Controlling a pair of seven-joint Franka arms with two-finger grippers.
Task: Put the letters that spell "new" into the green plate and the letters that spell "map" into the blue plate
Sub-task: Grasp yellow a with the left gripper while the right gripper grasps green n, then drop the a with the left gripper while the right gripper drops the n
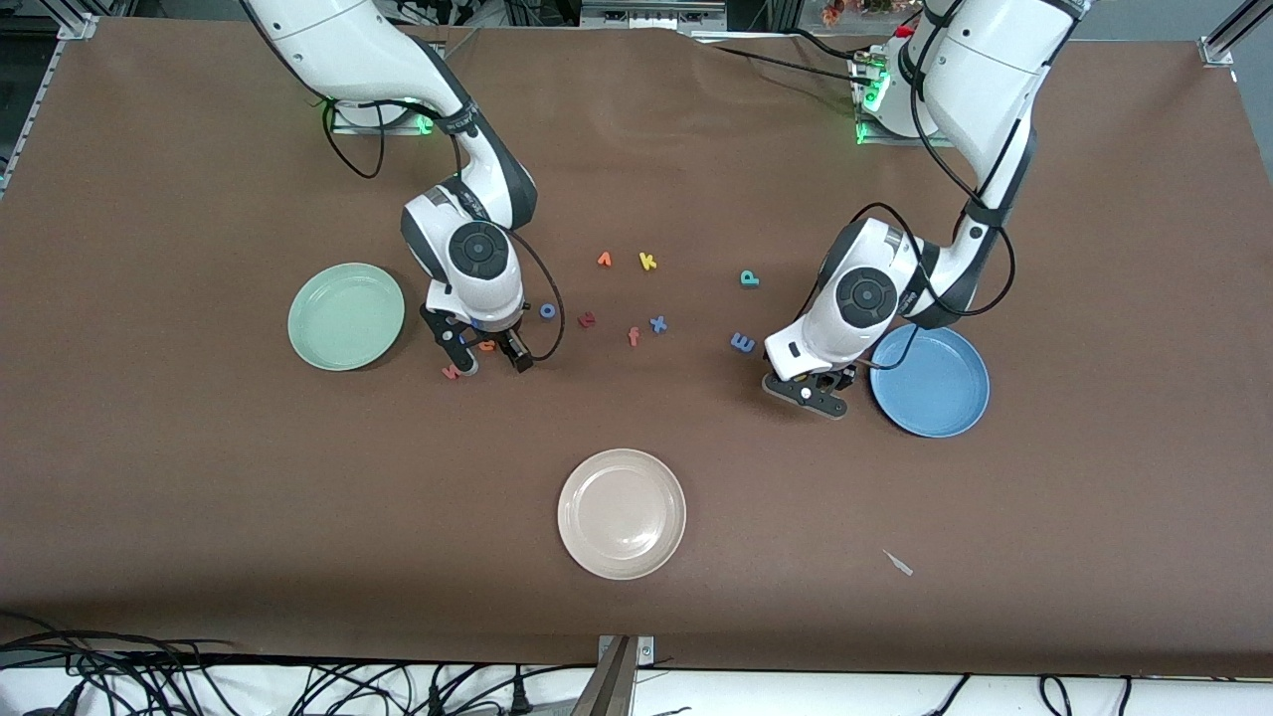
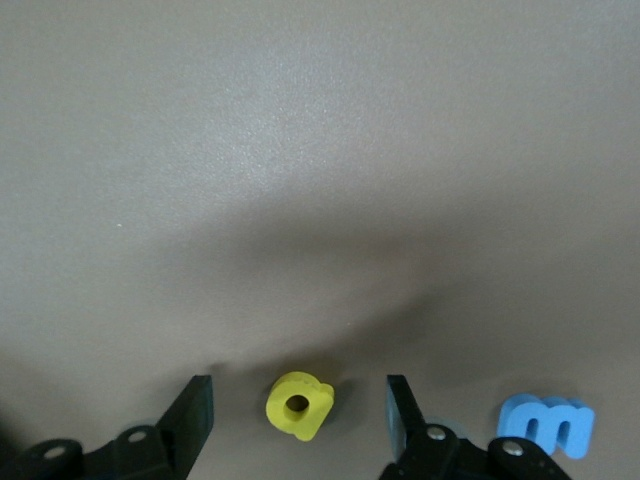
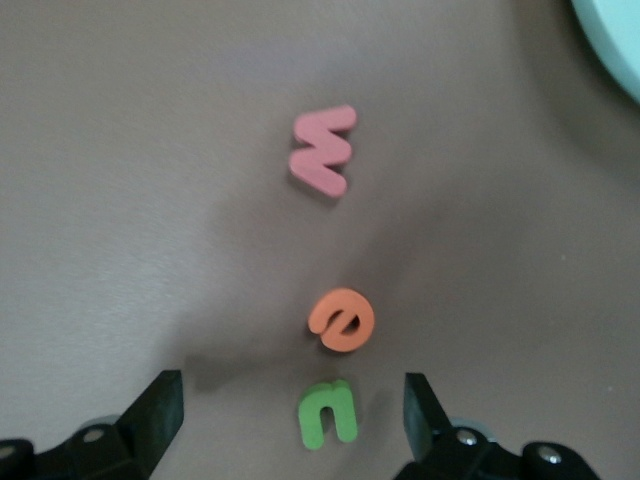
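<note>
My left gripper [image 1: 811, 390] is low over the table beside the blue plate [image 1: 940, 388]. In the left wrist view it [image 2: 298, 420] stands open around the yellow "a" [image 2: 298, 405], with a gap on each side. The blue "m" [image 2: 548, 423] [image 1: 743, 343] lies just outside one finger. The teal "p" [image 1: 749, 278] lies farther from the front camera. My right gripper [image 1: 487, 356] is down beside the green plate [image 1: 346, 316], open around the green "n" [image 3: 328, 413] without touching it. The orange "e" [image 3: 341, 319] and the pink "w" [image 3: 323, 150] lie just past it in a row.
A cream-white plate [image 1: 622, 513] sits near the front edge. Between the arms lie loose letters: a blue ring [image 1: 547, 310], a dark red letter [image 1: 587, 319], an orange "f" [image 1: 634, 336], a blue "x" [image 1: 657, 323], a yellow "k" [image 1: 647, 261] and another orange letter [image 1: 604, 260].
</note>
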